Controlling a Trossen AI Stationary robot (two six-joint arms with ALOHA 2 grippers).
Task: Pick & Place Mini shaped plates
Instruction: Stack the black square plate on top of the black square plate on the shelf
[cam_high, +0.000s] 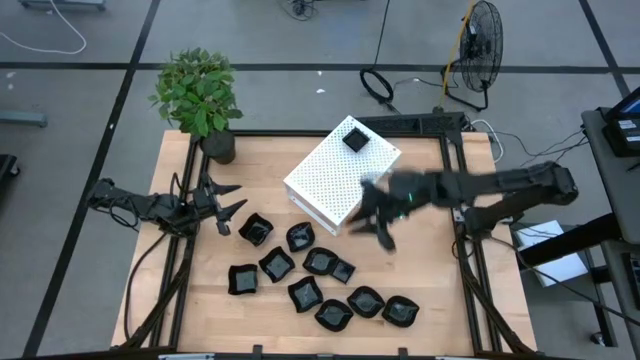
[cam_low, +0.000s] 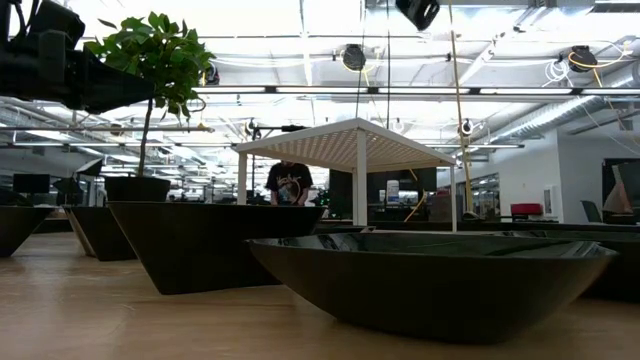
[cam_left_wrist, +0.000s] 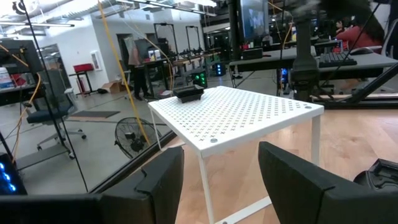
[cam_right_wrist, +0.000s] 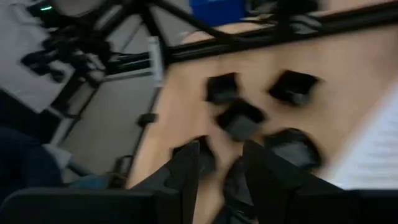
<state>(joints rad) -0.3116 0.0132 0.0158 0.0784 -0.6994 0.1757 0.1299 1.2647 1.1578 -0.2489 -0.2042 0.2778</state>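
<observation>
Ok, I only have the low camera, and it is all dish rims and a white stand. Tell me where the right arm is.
Observer: From above, the right gripper hangs over the table, by the near edge of the white box, next to the black dishes.
Operator: Say whether it holds anything.
Observer: Its wrist camera shows its fingers apart. Nothing seems gripped.
Operator: Now the left arm.
Observer: The left gripper is open at the table's left side, near the plant pot.
Operator: Report what's on the box.
Observer: One small black dish sits at its far corner.
</observation>
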